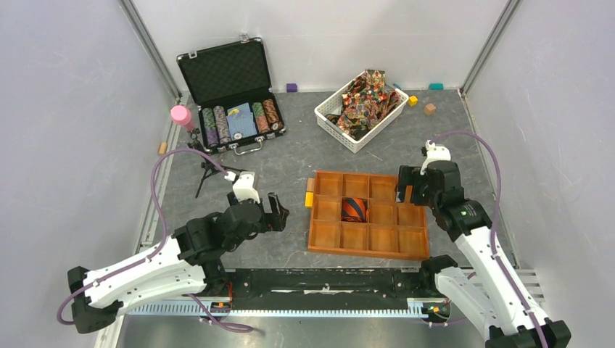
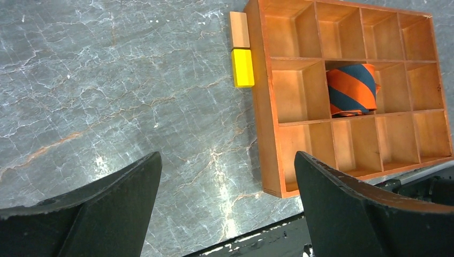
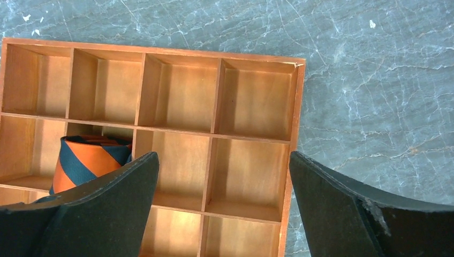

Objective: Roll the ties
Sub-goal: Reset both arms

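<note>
We had one striped tie (image 1: 355, 209) rolled in the middle row of the wooden tray (image 1: 366, 249). Our left gripper (image 2: 227, 156) and right gripper (image 3: 224, 155) hung empty, fingers spread wide. The other ties (image 1: 366, 98) lay heaped in the white basket (image 1: 339, 127); fetching one seemed next.

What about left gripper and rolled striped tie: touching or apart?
Apart. Top view: left gripper over the table, clear gap to the rolled striped tie in the wooden tray.

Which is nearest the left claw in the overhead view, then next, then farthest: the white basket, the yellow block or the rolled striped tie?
1. yellow block, just right of the left claw
2. rolled striped tie, farther right, inside the wooden tray
3. white basket, at the back right
</note>
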{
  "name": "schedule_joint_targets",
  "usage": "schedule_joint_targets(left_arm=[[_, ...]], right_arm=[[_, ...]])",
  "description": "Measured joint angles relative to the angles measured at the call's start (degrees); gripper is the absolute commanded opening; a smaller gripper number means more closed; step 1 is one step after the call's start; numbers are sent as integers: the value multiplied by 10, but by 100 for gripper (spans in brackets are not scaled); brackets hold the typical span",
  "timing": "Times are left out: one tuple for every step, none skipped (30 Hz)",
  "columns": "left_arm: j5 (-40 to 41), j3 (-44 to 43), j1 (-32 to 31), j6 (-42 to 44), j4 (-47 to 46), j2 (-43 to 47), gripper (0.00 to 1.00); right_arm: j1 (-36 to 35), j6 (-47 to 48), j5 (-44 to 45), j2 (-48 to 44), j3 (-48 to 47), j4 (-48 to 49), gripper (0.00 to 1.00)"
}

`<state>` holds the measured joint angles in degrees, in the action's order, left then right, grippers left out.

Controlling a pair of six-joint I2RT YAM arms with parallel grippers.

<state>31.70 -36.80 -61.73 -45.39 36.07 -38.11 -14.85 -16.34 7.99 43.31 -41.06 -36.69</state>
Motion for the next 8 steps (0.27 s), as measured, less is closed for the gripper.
schedule_joint_targets(left_arm=[[0, 0, 0, 0, 0, 2, 100], [0, 0, 0, 0, -2, 4, 100], [0, 0, 0, 0, -2, 6, 100], [0, 0, 0, 0, -2, 7, 100], [0, 0, 0, 0, -3, 8, 100], [0, 0, 0, 0, -3, 8, 100], [0, 0, 0, 1, -5, 8, 100], [0, 0, 0, 2, -5, 8, 100]], right_arm=[[0, -1, -1, -1, 3, 1, 98], [0, -2, -1, -2, 7, 2, 98], [0, -3, -1, -2, 10, 2, 98], [0, -3, -2, -2, 13, 2, 98], [0, -3, -2, -2, 16, 1, 99], [0, -3, -2, -1, 17, 0, 99], [0, -3, -2, -1, 17, 0, 99], [0, -3, -2, -1, 17, 1, 99]])
